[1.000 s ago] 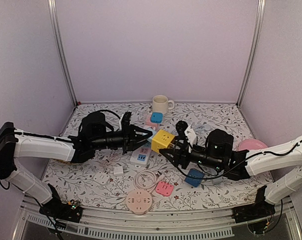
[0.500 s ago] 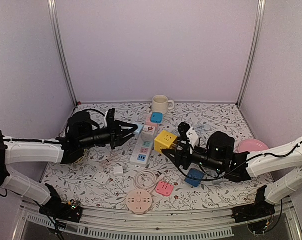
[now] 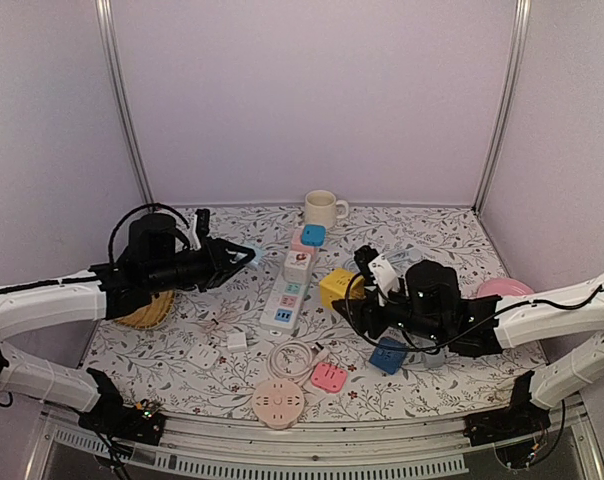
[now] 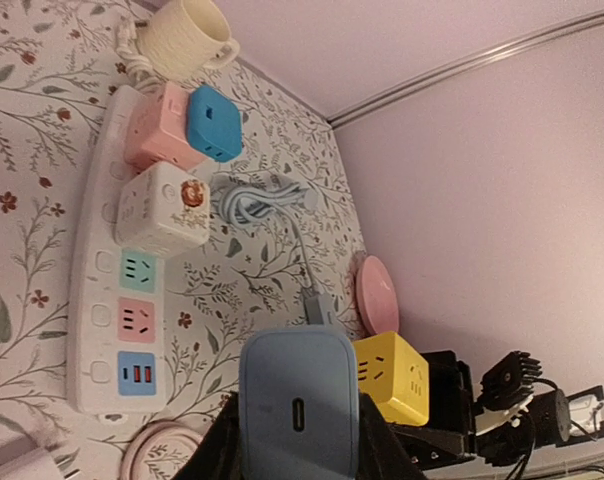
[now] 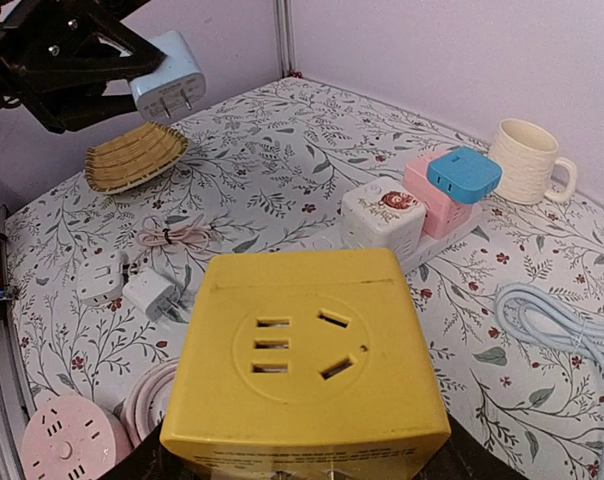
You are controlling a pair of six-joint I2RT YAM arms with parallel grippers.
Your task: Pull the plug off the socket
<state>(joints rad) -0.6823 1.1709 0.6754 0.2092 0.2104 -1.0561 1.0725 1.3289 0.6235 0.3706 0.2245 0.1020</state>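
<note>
Left gripper (image 3: 240, 257) narrowly pinches light, rigid, slick blue plug (image 5: 170, 80) by flat sides, 10 o'clock of yellow socket (image 5: 302, 350) clamped half-wide in right gripper (image 3: 344, 297).

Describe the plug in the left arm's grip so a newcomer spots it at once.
Find the white power strip at the centre, then look left to the left tool. The pale blue plug pinched there is held in the air, prongs bare, unlike the brighter blue adapters lying below.

The plug (image 3: 250, 251) hangs left of the cube socket (image 3: 340, 286), well apart.
</note>
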